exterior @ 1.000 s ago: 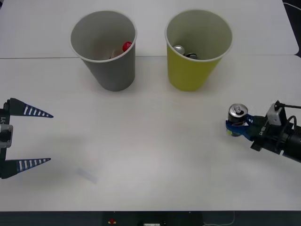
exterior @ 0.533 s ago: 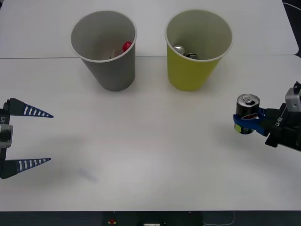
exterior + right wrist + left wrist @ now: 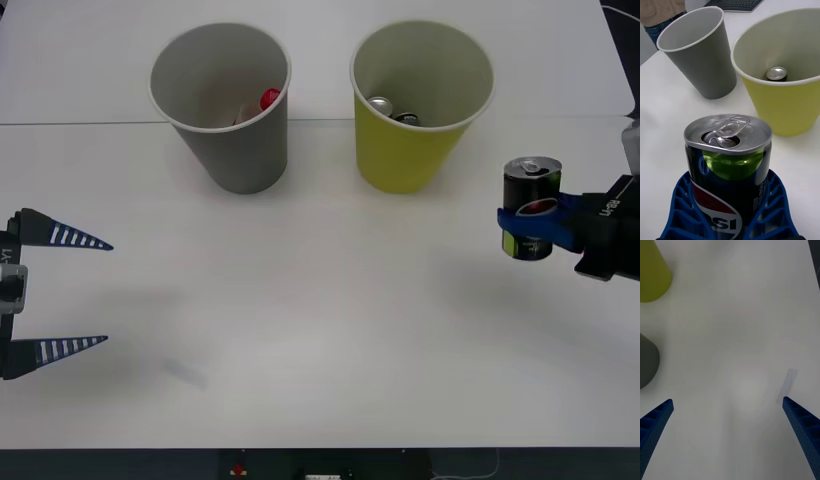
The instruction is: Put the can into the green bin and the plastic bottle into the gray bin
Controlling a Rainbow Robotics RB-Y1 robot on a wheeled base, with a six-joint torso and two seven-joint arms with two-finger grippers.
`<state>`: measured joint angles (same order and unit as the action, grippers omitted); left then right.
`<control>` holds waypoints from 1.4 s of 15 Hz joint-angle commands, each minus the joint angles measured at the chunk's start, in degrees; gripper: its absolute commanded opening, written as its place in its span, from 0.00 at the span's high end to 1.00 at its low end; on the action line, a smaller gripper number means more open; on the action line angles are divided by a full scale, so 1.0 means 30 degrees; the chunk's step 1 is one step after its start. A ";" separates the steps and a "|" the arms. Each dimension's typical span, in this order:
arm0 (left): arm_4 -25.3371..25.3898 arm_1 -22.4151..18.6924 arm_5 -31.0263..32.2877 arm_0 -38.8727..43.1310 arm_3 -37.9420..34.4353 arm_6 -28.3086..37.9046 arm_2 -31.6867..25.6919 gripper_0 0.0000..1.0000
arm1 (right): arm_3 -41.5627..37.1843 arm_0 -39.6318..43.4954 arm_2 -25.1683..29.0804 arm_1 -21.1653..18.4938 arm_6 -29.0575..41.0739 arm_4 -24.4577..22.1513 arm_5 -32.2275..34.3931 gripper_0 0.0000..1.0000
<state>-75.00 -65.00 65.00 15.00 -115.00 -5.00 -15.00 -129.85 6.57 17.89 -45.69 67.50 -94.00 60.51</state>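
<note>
With the can (image 3: 530, 221) upright and clear of the table (image 3: 320, 300), clamped between the right gripper (image 3: 532, 225)'s blue fingers to the right of the green bin (image 3: 420, 105), it wants carrying level over the rim before letting go. Since a second ago it has risen and drifted rightward. Far left, the left gripper (image 3: 60, 292) waits, fingers spread.
</note>
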 commanded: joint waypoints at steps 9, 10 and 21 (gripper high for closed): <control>0.0000 0.0000 0.0000 0.0000 0.0000 0.0000 0.0000 0.00 | 0.3351 -0.9251 -0.0953 -0.1849 0.3574 -0.0394 0.6052 1.00; 0.0000 0.0000 0.0000 0.0000 0.0000 0.0000 0.0000 0.00 | 0.4113 -1.0129 -0.1568 -0.2025 0.3574 -0.0482 0.6052 1.00; 0.0000 0.0000 0.0000 0.0000 0.0000 0.0000 0.0000 0.00 | 1.3781 -1.9856 -0.8307 -0.1322 0.2871 -0.3441 0.5613 1.00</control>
<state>-75.00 -65.00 65.00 15.00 -115.00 -5.00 -15.00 -90.93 -51.17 -5.85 -50.13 76.71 -103.93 77.84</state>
